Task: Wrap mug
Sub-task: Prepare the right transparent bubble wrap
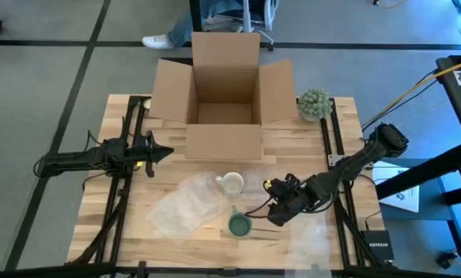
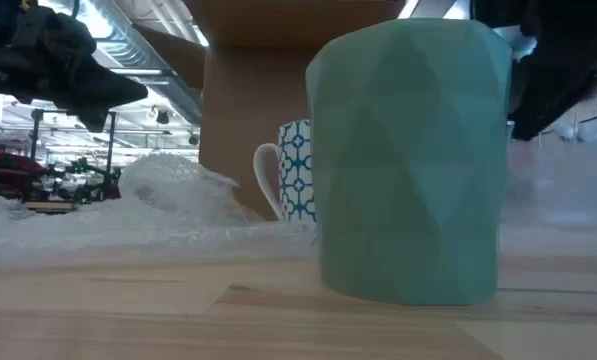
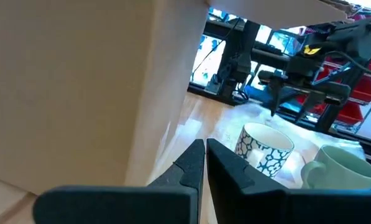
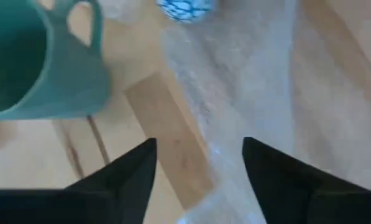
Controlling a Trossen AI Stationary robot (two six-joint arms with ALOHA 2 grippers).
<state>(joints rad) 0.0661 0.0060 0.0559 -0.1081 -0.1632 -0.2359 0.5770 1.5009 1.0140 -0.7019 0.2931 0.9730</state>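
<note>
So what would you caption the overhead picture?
Right gripper open beside a green mug, patterned white mug on bubble wrap, left gripper waiting by the cardboard box.

Teal mug [image 1: 239, 225], white mug w/ blue pattern [image 1: 232, 184], brown box [image 1: 223, 93], clear wrap [image 1: 188, 203].

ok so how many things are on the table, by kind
mugs: 2, a green mug and a white patterned mug
bubble wrap sheets: 2, one under the white mug, one by the right gripper
cardboard box: 1
green ball-shaped plant: 1
total: 6
</note>
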